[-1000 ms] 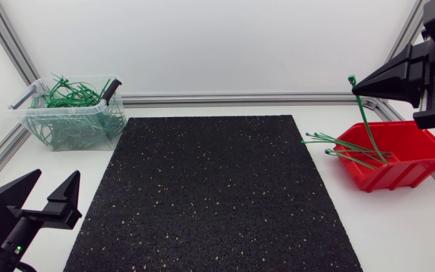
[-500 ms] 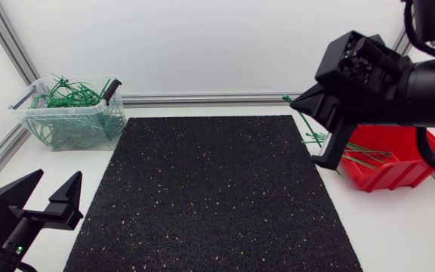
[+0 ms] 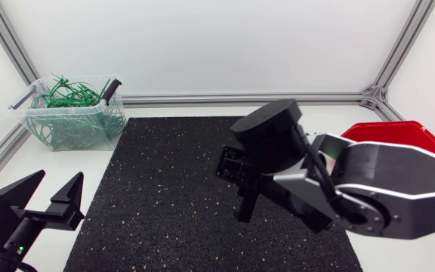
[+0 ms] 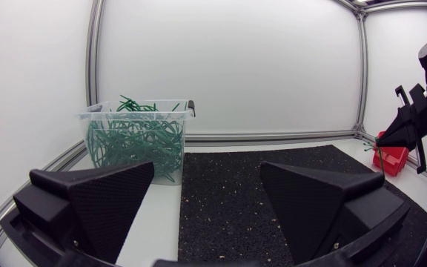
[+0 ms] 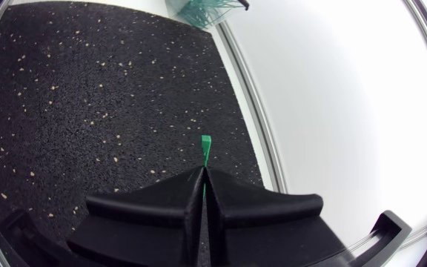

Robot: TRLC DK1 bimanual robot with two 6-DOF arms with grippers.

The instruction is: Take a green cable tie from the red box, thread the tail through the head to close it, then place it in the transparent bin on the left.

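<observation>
cable tie: green, pinched in the right gripper. only a short stub with a square tip pokes out past the fingertips, above the mat (the rest is hidden behind the fingers).
left gripper: low at the near left corner of the table, just beside the mat's left edge. its two wedge fingers stand wide apart with nothing between them, pointing across the table toward the bin.
bin: clear plastic, at the far left corner of the table, off the mat and well apart from both grippers.
pile of green ties: fills the bin in a tangle, with a few loops sticking up above the rim.
mat: black and speckled, covering the middle of the white table.
right arm: comes in from the right and reaches past the middle, over the mat.
right gripper: hangs above the middle of the mat, fingers pressed flat together on the cable tie.
red box: at the right side of the table, off the mat, mostly hidden behind the right arm. what lies inside cannot be seen.
</observation>
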